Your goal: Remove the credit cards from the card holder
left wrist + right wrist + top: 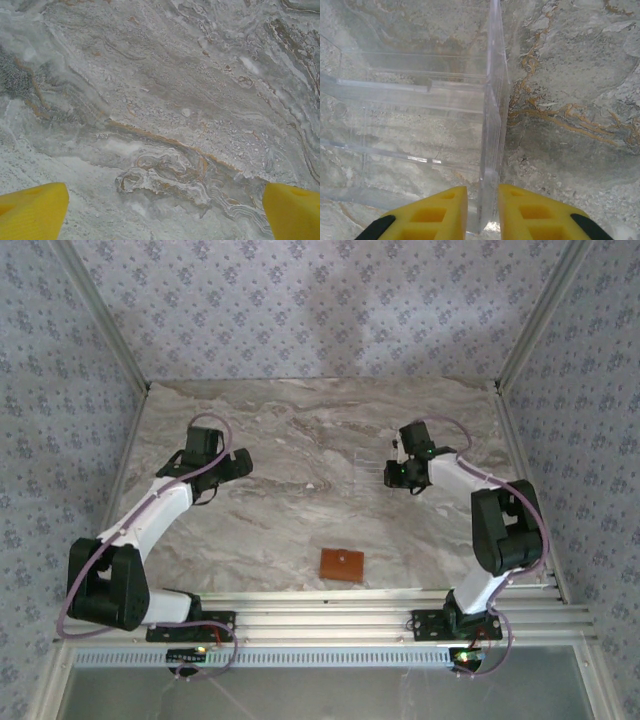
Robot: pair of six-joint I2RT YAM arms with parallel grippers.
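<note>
While the left fingers (35, 212) stood spread above bare table (150, 75), the right fingers (440, 215) flanked one wall of a clear tray (492, 100), contact uncertain; a square, centred squeeze would likely prevent slipping.

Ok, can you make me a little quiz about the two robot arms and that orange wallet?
1. Where on the table does the card holder lie?
2. True or false: the left gripper has its fingers spread wide, with nothing but marble between them.
3. The right gripper has its fingers on either side of:
A. the card holder
B. a wall of the clear tray
C. a dark card

Key
1. By the near edge, apart from both grippers.
2. True.
3. B.
</note>
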